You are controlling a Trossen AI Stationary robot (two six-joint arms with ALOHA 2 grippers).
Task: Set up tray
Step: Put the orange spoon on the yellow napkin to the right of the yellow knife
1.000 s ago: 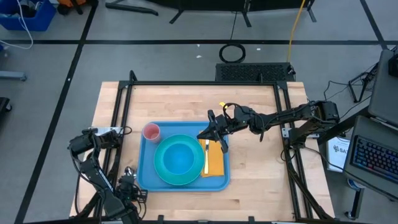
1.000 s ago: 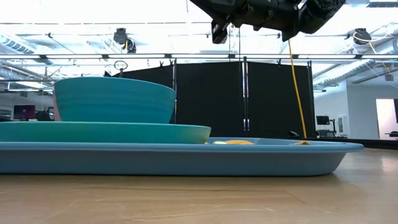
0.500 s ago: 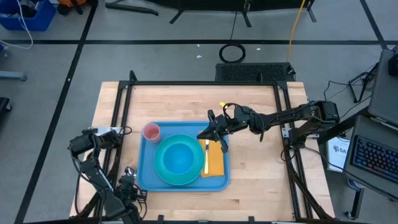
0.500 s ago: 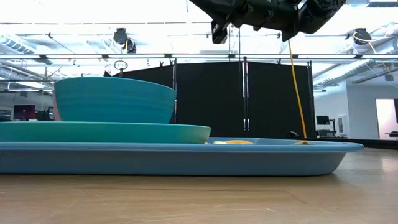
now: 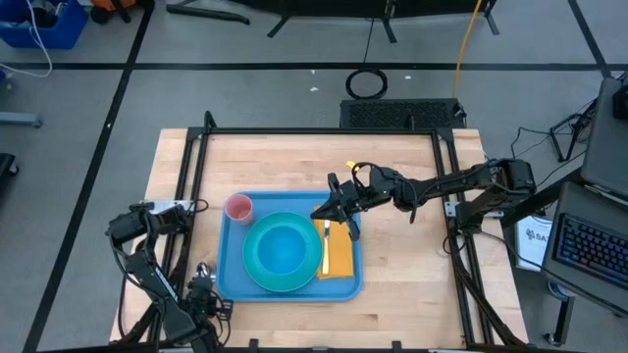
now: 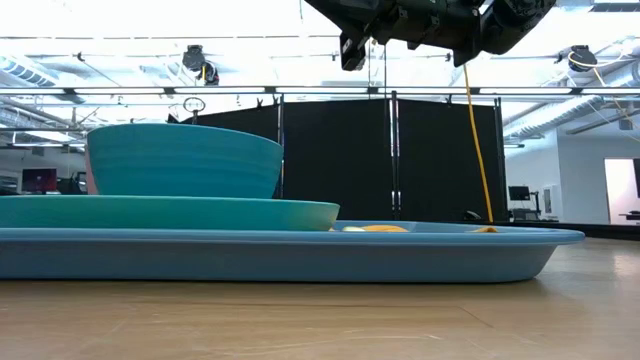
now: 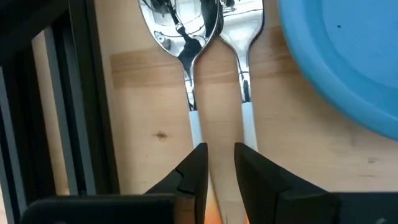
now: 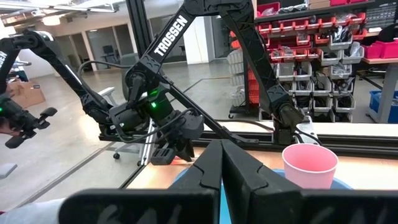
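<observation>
Left claw [image 7: 221,163] — narrow gap over the spoon [image 7: 186,43] and fork [image 7: 239,50] handles; right claw [image 8: 221,163] pinched together, empty.

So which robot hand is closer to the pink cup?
Right. The right end effector hovers over the tray's far right part; the left end effector is off its near-left corner, farther from the pink cup.

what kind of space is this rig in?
Likely a robotics lab or workshop: a second robot arm is mounted at the table, shelves of red parts bins line the wall, and black curtain screens stand behind the table.
</observation>
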